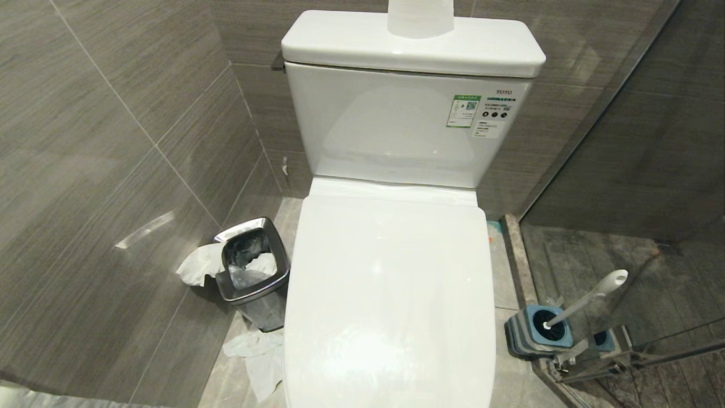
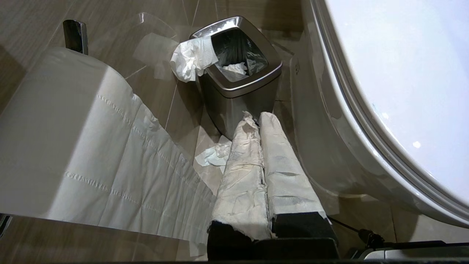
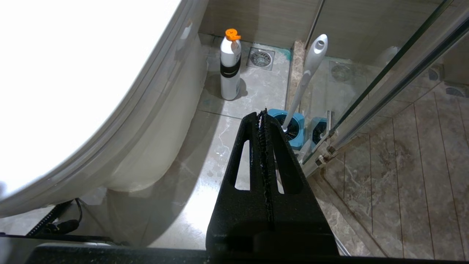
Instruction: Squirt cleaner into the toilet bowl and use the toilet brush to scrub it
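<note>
The toilet's white lid [image 1: 391, 294] is down, so the inside of the toilet bowl is hidden; its outer wall [image 2: 322, 154] [image 3: 146, 146] shows in both wrist views. The toilet brush [image 1: 589, 297] [image 3: 309, 69] leans in its blue holder [image 1: 538, 334] [image 3: 298, 126] on the floor right of the toilet, bristles hidden inside. The cleaner, a white bottle with an orange cap [image 3: 230, 68], stands beside the toilet. My left gripper [image 2: 258, 117], wrapped in white, hangs shut left of the toilet. My right gripper [image 3: 262, 113] is shut, empty, just short of the holder.
A steel waste bin [image 1: 252, 272] [image 2: 238, 73] with tissue hanging over its rim stands left of the toilet, more tissue [image 1: 257, 354] on the floor. A toilet paper roll [image 2: 73, 128] hangs near my left gripper. A glass shower door [image 1: 651, 170] and its rail close off the right.
</note>
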### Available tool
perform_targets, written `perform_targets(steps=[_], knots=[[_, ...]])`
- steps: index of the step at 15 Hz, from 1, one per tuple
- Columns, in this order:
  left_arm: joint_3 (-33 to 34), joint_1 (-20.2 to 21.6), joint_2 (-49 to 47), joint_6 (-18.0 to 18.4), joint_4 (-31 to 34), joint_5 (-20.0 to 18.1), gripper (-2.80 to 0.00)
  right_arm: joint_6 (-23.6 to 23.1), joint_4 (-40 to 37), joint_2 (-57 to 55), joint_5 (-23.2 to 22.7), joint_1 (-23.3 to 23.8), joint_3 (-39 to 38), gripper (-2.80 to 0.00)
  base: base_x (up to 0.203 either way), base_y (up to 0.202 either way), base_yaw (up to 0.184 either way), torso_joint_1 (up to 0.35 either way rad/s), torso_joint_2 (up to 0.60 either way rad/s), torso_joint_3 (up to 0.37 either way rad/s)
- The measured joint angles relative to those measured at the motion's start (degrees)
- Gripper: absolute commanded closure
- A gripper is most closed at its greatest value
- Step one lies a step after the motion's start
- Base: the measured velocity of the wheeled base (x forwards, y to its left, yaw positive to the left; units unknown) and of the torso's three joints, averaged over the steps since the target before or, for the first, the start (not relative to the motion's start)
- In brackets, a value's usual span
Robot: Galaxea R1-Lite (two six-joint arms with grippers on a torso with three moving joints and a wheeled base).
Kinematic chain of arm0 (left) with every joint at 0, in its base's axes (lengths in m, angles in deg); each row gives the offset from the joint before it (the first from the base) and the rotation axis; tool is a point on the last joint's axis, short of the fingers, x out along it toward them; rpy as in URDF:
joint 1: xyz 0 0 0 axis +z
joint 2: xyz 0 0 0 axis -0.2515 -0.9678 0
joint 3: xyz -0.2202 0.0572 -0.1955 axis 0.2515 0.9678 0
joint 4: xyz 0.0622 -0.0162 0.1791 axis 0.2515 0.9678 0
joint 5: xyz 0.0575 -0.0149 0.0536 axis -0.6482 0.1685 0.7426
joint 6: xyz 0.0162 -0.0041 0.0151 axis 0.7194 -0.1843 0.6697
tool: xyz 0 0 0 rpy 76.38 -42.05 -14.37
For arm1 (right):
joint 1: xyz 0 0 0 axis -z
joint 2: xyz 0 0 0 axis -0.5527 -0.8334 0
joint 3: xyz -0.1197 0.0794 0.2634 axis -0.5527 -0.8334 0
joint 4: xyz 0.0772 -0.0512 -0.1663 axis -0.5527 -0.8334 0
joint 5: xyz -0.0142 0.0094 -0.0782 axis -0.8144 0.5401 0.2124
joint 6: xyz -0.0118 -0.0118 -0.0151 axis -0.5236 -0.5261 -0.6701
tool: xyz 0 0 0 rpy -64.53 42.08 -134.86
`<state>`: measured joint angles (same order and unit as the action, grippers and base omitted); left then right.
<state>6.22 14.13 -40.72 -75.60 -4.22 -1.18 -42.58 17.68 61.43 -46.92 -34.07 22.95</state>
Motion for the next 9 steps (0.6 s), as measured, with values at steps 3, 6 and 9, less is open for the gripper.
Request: perform_targets(steps=[3, 6, 9], knots=[[0.0, 0.0, 0.0, 0.05, 0.0, -0.01, 0.0, -0.06, 0.0, 0.02, -0.05, 0.0, 0.0, 0.0, 0.0, 0.0, 0.0, 0.0, 0.0, 0.0], [0.0, 0.0, 0.01, 0.05, -0.01, -0.03, 0.0, -0.02, -0.02, 0.0, -0.03, 0.0, 0.0, 0.0, 0.0, 0.0, 0.0, 0.0, 0.0, 0.0], [0.0, 0.0, 0.0, 0.04, -0.02, -0.01, 0.0, 0.05, -0.02, 0.02, -0.02, 0.0, 0.0, 0.0, 0.0, 0.0, 0.0, 0.0, 0.0, 0.0]])
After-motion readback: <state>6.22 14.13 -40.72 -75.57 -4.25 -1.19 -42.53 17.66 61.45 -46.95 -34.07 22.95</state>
